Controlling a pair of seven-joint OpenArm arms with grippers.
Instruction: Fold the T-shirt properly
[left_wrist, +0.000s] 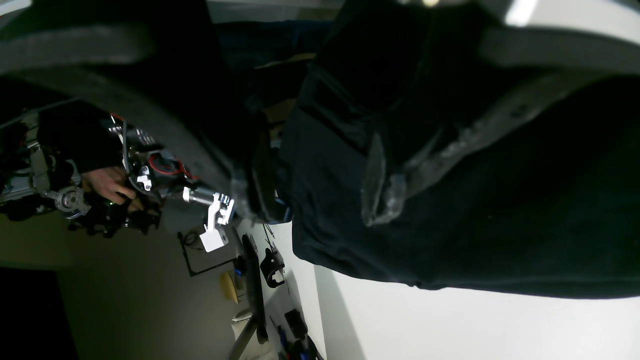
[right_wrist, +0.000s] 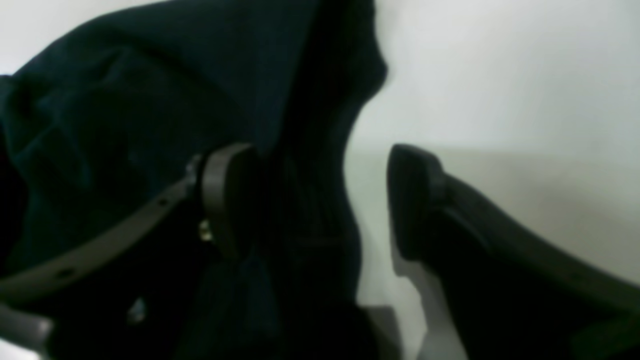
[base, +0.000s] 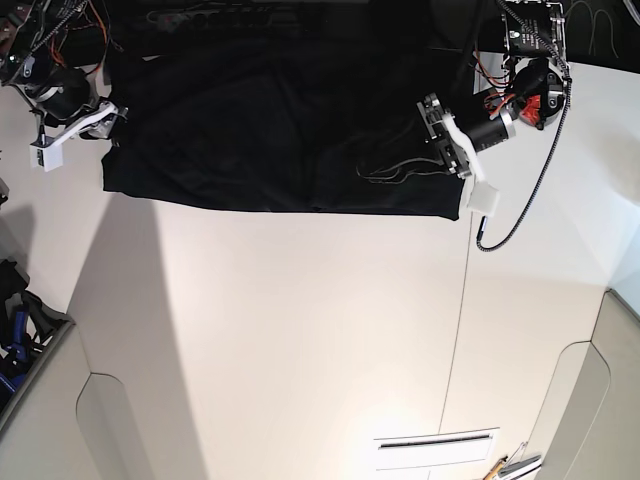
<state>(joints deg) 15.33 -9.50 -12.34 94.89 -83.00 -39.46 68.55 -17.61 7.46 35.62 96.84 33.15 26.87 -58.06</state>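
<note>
Soft, matte black T-shirt (base: 280, 130) spread in a broad rumpled band across the white table's (base: 320, 330) far edge. Left gripper (left_wrist: 390, 195) open near cloth; right gripper (right_wrist: 320, 200) gaping wide, fabric's edge between its fingers.

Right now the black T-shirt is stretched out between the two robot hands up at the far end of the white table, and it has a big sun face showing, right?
Not quite. The T-shirt does stretch between the left hand and the right hand at the far end of the white table, but the base view shows only plain black cloth. No sun face is visible.
</note>
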